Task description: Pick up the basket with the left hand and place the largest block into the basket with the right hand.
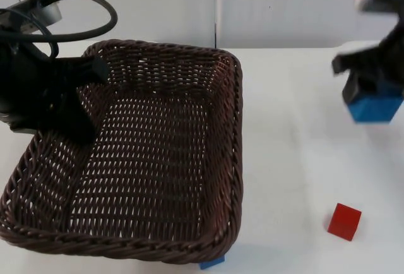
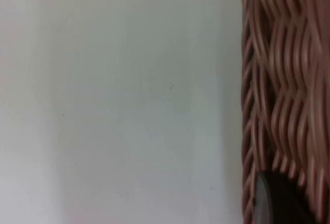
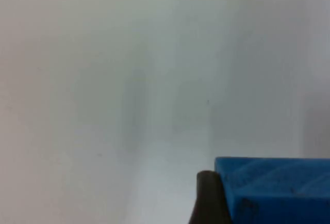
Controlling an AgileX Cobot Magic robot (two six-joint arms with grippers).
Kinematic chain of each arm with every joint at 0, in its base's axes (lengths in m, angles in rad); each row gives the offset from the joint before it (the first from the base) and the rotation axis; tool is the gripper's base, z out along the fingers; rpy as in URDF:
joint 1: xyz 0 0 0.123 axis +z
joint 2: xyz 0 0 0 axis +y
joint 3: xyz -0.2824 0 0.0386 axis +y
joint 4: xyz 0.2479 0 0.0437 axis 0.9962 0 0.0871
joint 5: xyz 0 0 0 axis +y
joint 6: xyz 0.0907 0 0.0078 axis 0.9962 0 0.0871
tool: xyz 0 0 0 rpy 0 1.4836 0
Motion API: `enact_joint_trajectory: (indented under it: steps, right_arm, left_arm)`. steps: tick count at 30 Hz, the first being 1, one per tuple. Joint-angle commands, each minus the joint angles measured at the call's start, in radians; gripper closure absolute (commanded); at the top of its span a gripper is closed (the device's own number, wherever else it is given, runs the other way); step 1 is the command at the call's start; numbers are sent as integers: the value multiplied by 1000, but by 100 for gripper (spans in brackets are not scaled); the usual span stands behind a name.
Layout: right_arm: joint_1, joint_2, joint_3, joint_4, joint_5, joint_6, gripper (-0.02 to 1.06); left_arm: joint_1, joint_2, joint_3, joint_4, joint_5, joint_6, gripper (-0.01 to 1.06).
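A dark brown wicker basket [image 1: 158,154] takes up the left half of the top view, tilted and raised off the table. My left gripper [image 1: 76,107] is shut on its left rim; the woven wall [image 2: 283,90] runs beside one black fingertip [image 2: 273,203]. At the right edge of the top view my right gripper [image 1: 369,91] is shut on a large blue block [image 1: 375,107], held above the table and well apart from the basket. The same blue block [image 3: 278,188] sits against a black fingertip [image 3: 209,198] in the right wrist view.
A small red block [image 1: 344,221] lies on the white table [image 1: 290,160] at the front right. A corner of another blue block [image 1: 213,262] peeks out under the basket's front edge. The grey partition wall [image 1: 284,5] closes the back.
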Motion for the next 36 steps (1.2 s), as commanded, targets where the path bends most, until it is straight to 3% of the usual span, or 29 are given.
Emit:
enact_joint_trajectory:
  steps: [1, 14, 36]
  right_arm:
    - [7, -121, -7, -6, 57, -50, 105]
    - [7, -414, -7, -6, 226, -109, 105]
    - [7, -459, -7, -6, 269, -127, 105]
  left_arm:
    - [-5, -17, -1, -19, -9, -4, 105]
    - [-5, -17, -1, -19, -9, -4, 105]
    - [-5, -17, -1, -19, -9, -4, 105]
